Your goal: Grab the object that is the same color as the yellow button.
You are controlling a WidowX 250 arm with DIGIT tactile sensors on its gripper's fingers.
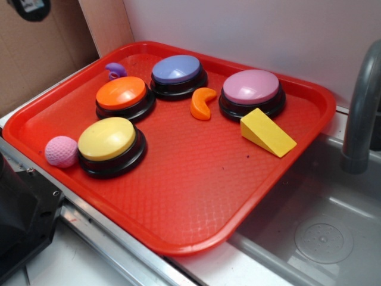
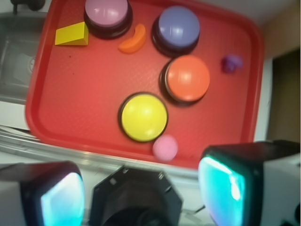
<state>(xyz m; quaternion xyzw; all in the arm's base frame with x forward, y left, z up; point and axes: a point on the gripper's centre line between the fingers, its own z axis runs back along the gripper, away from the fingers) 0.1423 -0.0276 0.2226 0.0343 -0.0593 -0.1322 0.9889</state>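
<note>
The gripper (image 2: 141, 188) is spread wide; its two fingers (image 2: 225, 188) stand at the bottom of the wrist view, holding nothing and touching nothing. They sit over the near edge of the red tray (image 1: 196, 196), well apart from the yellow wedge block (image 1: 266, 132). That block lies on the tray just beside the pink button (image 1: 251, 89), near the sink (image 1: 321, 238). The yellow button (image 1: 110, 143) touches, it seems, a pink ball (image 1: 61, 151).

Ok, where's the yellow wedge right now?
In the exterior view the yellow wedge lies on the red tray's right side, just below the pink button.
</note>
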